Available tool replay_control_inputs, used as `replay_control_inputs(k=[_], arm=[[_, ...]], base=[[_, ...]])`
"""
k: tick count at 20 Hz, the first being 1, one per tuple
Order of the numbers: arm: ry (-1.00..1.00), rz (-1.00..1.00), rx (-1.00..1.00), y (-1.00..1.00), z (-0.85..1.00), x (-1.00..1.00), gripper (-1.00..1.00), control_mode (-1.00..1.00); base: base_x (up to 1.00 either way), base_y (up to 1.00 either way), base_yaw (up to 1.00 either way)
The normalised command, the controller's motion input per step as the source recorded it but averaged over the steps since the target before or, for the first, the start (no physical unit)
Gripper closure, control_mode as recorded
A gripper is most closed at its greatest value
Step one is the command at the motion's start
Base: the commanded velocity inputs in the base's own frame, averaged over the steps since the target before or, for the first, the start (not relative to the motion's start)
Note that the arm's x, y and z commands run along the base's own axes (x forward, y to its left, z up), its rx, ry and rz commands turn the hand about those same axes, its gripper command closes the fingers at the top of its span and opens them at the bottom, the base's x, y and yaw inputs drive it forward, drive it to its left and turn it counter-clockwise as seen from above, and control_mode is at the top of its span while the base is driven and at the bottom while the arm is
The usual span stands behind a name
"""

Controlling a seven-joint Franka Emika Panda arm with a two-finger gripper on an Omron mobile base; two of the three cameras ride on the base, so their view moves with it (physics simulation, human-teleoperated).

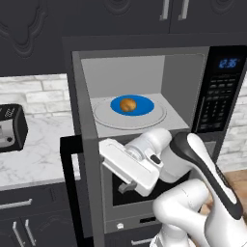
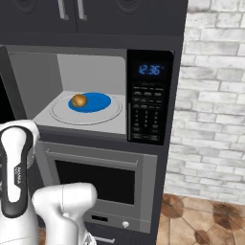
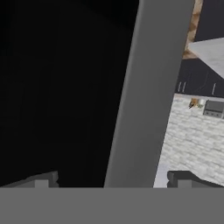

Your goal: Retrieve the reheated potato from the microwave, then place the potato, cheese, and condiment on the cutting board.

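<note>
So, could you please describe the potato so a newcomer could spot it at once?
Look into the open microwave above the lower oven. On its pale round turntable lies a blue plate, and the potato is the small golden-brown lump on it.

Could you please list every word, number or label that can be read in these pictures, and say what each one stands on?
"12:36": blue digital display on the black keypad panel of the large grey steel microwave.
Keypad button labels: too small to read.
Vertical lettering on the robot arm's dark band: too blurred to read.
</note>
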Motion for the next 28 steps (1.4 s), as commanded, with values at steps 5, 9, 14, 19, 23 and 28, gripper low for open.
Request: replay_control_inputs(k=[5,9,14,19,23,28], arm=[[0.01,0.00,0.00,-0.33,0.05,0.08,-1.00,-1.00],[0.03,0.00,0.00,-0.59,0.08,0.05,-1.00,-1.00],[0.03,0.00,0.00,-0.65,0.09,0.06,-1.00,-1.00],[0.02,0.00,0.00,-0.63,0.11,0.11,-1.00,-1.00],[-0.12,0.00,0.00,-0.56,0.04,0.09,-1.00,-1.00],[-0.42,0.00,-0.04,-0.47,0.00,0.03,-1.00,-1.00]], base=[[0.00,0.00,0.00],[0.00,0.00,0.00],[0.00,0.00,0.00],[0.00,0.00,0.00],[0.00,0.00,0.00],[0.00,0.00,0.00]])
